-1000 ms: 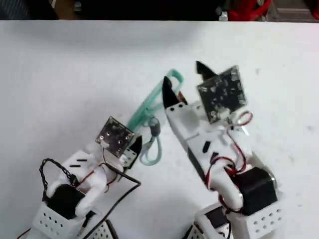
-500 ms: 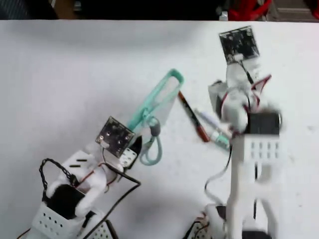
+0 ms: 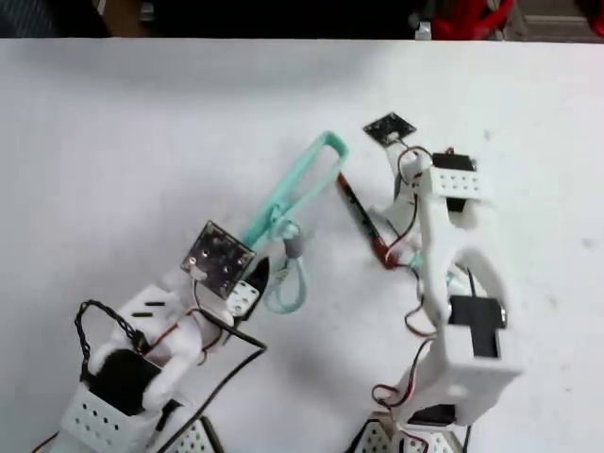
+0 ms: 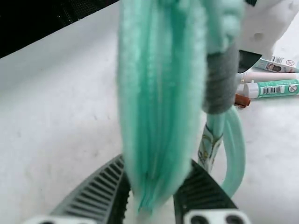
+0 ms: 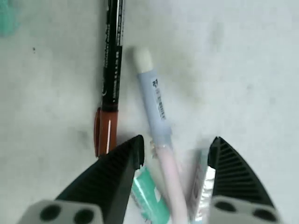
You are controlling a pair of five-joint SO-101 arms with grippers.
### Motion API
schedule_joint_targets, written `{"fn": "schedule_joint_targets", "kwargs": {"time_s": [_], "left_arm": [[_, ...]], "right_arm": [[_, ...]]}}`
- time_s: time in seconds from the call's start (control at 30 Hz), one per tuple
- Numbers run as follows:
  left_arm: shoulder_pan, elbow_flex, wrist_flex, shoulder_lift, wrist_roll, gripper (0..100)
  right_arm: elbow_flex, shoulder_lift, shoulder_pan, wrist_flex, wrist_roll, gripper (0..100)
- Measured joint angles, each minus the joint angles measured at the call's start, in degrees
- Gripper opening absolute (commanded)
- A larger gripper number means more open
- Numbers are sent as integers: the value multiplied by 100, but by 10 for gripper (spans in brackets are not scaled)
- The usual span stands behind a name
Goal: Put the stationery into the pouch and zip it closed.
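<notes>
Mint-green fabric of the pouch (image 4: 159, 93) sat pinched in my left tool (image 4: 152, 189), which was clamped on one end of it while the rest stretched away across the white bench (image 3: 123, 123), apparently standing on its edge. A grey sleeve (image 4: 219, 84) gathered the pouch's looped strap (image 4: 233, 154) just beside that tool. My right tool (image 5: 175, 144) hung low over the stationery with its jaws apart, straddling a pale blue-and-pink pen (image 5: 156, 116). A black pen with a reddish-brown cap (image 5: 110, 70) lay just beside that pen, and a teal-labelled marker (image 5: 149, 196) lay close under the jaws. All the stationery rested on the bench near the pouch, outside it, and I could not tell whether the zip was open
</notes>
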Motion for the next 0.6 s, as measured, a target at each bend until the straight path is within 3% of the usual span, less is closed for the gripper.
{"fn": "schedule_joint_targets", "kwargs": {"time_s": [0.3, 0.5, 0.6], "left_arm": [[0, 0, 0, 0, 0, 124], [0, 0, 0, 0, 0, 124], [0, 0, 0, 0, 0, 124]], "right_arm": [[-668, 1029, -264, -97, 53, 214], [-1292, 1705, -202, -123, 53, 7], [-1829, 2013, -44, -79, 53, 16]]}}
